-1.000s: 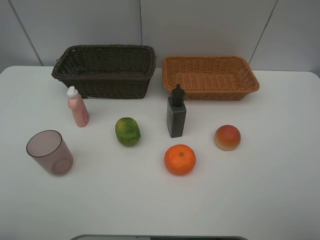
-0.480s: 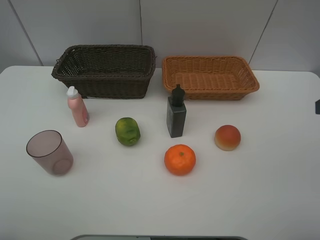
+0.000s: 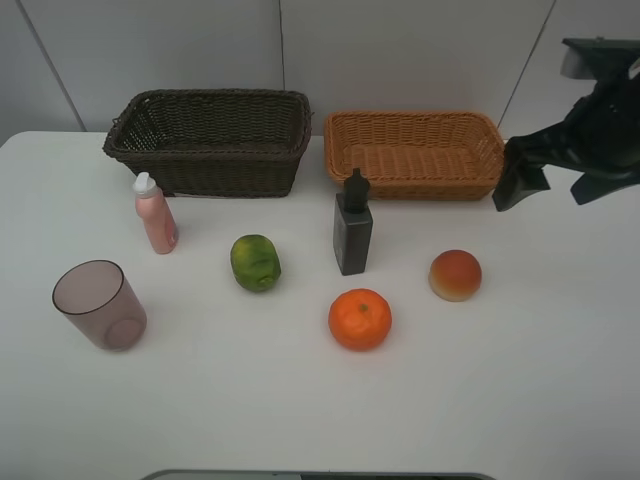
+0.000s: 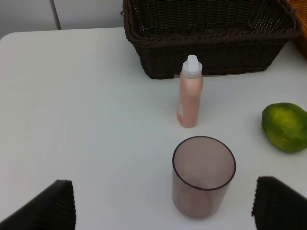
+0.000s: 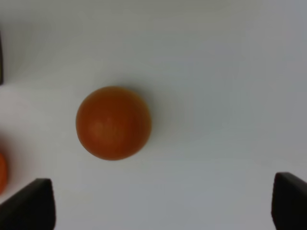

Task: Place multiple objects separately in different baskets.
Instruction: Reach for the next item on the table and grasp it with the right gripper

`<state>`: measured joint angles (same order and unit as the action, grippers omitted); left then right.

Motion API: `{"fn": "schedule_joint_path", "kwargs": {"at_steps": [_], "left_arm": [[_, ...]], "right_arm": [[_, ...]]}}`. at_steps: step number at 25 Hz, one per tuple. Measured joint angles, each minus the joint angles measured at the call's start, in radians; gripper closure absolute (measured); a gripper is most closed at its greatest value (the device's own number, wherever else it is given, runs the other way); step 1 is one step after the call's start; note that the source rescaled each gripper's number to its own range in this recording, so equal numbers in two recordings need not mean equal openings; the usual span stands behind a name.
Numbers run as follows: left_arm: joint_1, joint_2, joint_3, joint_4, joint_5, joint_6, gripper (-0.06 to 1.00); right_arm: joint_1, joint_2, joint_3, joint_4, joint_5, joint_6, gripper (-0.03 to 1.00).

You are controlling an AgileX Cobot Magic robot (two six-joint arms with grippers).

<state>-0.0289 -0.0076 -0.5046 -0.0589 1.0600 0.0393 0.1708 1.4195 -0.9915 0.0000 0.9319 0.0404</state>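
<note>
On the white table [image 3: 300, 400] stand a dark brown basket [image 3: 210, 140] and a light tan basket [image 3: 420, 152], both empty. In front of them are a pink bottle [image 3: 155, 214], a mauve cup [image 3: 98, 304], a green fruit [image 3: 255, 262], a dark grey bottle [image 3: 352, 225], an orange [image 3: 360, 319] and a peach-like fruit [image 3: 455, 275]. My right gripper [image 3: 555, 190] is open and empty above the table's right side, behind and to the right of the peach-like fruit [image 5: 113, 122]. My left gripper [image 4: 165, 208] is open and empty, near the cup [image 4: 204, 175] and the pink bottle [image 4: 191, 93]; the high view does not show it.
A grey panelled wall [image 3: 400, 50] rises right behind the baskets. The green fruit [image 4: 285, 127] lies at the edge of the left wrist view. The orange [image 5: 1, 172] just shows at the edge of the right wrist view.
My right arm has come into the high view from the right edge and now hangs beside the tan basket. None of the objects has moved.
</note>
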Motion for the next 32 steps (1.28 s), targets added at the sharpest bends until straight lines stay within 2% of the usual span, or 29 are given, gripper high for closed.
{"fn": "schedule_joint_path", "kwargs": {"at_steps": [9, 19, 32], "left_arm": [[0.000, 0.000, 0.000, 0.000, 0.000, 0.000, -0.01], [0.000, 0.000, 0.000, 0.000, 0.000, 0.000, -0.01], [0.000, 0.000, 0.000, 0.000, 0.000, 0.000, -0.01]], "right_arm": [[0.113, 0.323, -0.125, 0.000, -0.029, 0.143, 0.05], [0.155, 0.411, -0.125, -0.052, -0.115, 0.327, 0.05], [0.158, 0.435, -0.040, -0.045, -0.203, 0.364, 0.05]]}}
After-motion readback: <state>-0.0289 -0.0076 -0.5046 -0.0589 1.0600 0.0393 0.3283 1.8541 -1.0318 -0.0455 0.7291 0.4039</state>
